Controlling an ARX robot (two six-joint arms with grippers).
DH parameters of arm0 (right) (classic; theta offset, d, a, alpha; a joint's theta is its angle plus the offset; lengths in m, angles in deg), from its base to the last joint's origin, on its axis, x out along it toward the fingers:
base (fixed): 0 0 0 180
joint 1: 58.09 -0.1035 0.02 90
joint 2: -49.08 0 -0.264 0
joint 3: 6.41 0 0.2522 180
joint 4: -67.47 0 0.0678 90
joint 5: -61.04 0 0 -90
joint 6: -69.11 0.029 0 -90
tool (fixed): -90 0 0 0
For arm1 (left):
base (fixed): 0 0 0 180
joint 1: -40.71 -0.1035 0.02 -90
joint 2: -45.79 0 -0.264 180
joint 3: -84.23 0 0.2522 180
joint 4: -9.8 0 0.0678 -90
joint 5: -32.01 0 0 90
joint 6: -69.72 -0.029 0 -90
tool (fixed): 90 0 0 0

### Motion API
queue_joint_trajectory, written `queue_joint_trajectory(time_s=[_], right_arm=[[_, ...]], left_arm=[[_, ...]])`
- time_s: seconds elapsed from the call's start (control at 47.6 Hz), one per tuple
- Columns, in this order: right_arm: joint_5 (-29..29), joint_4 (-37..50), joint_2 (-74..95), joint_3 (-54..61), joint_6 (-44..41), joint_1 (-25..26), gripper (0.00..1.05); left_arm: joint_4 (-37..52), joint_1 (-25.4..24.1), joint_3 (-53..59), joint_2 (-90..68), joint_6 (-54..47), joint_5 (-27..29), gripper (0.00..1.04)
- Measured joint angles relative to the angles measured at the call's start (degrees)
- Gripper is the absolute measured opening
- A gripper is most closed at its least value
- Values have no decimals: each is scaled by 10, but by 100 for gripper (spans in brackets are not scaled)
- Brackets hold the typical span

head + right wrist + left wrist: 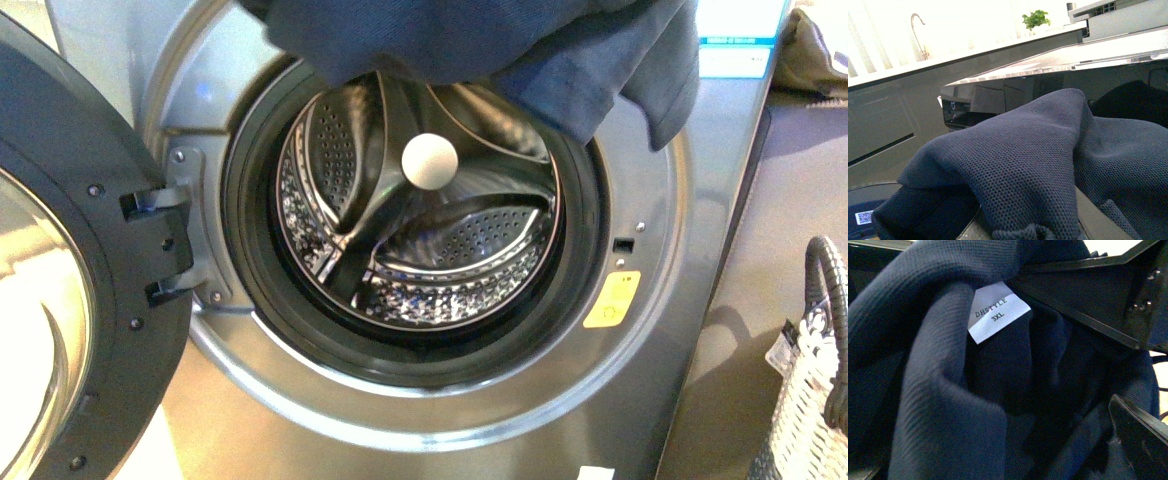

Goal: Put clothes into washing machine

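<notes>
Navy knit garment hangs above the washing machine porthole, clenched in the right gripper. Risk: a trailing hem snags the gasket, draping outside the drum.

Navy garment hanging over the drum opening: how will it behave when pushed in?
Likely floppy: the clothes hang in loose folds across the porthole top of the washing machine. Probably light and grippy, given the open textured knit. A trailing corner might catch on the gasket.
</notes>
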Motion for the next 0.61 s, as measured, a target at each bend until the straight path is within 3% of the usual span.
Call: queue_joint_trajectory(time_s=[0.21, 0.441, 0.609], right_arm=[[2, 0, 0, 0, 0, 0, 18], [2, 0, 0, 0, 0, 1, 18], [4, 0, 0, 0, -4, 3, 18]], left_arm=[[26, 28, -10, -28, -14, 31, 98], [68, 91, -8, -44, -67, 120, 98], [85, 124, -12, -66, -88, 149, 98]])
